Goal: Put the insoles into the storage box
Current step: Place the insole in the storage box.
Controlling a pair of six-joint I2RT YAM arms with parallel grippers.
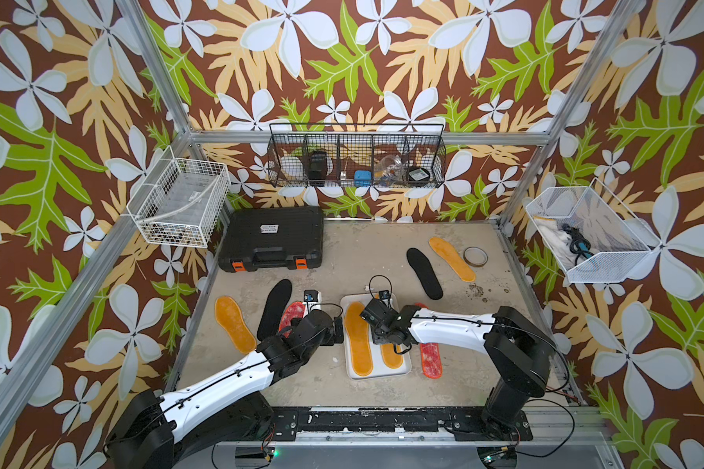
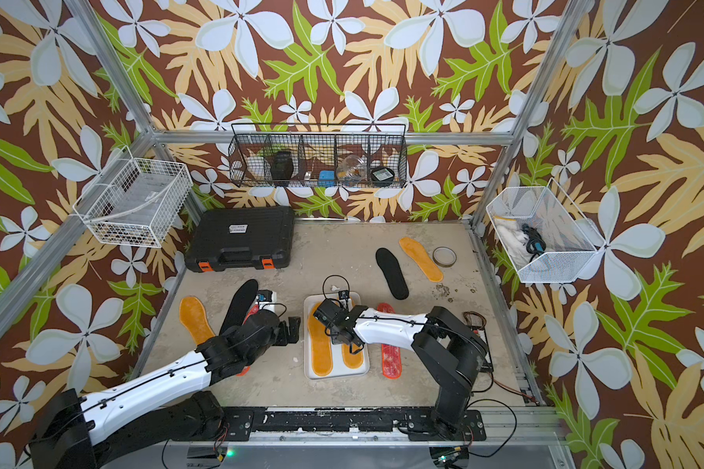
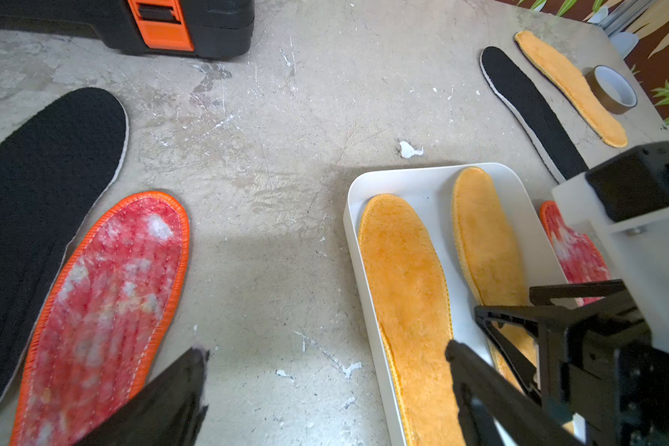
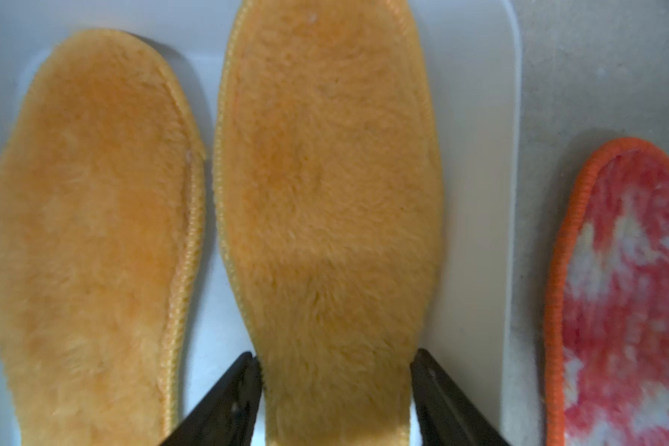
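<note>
The white storage box (image 1: 408, 367) lies at the table's middle with two fuzzy orange insoles in it side by side (image 1: 357, 339) (image 4: 89, 231). My right gripper (image 4: 335, 357) hangs over the box, and its fingertips (image 4: 248, 367) straddle the right-hand orange insole (image 4: 325, 193) near its middle. My left gripper (image 3: 325, 349) is wide open over bare table just left of the box, holding nothing. Loose on the table are a red-white insole (image 1: 431, 359) right of the box and a red-white (image 3: 105, 301), a black (image 1: 275, 308) and an orange one (image 1: 234, 323) on the left.
A black insole (image 1: 423, 272) and an orange insole (image 1: 451, 258) lie at the back right beside a tape roll (image 1: 475, 256). A black case with orange latches (image 1: 273, 237) stands at the back left. Wire baskets hang on the frame.
</note>
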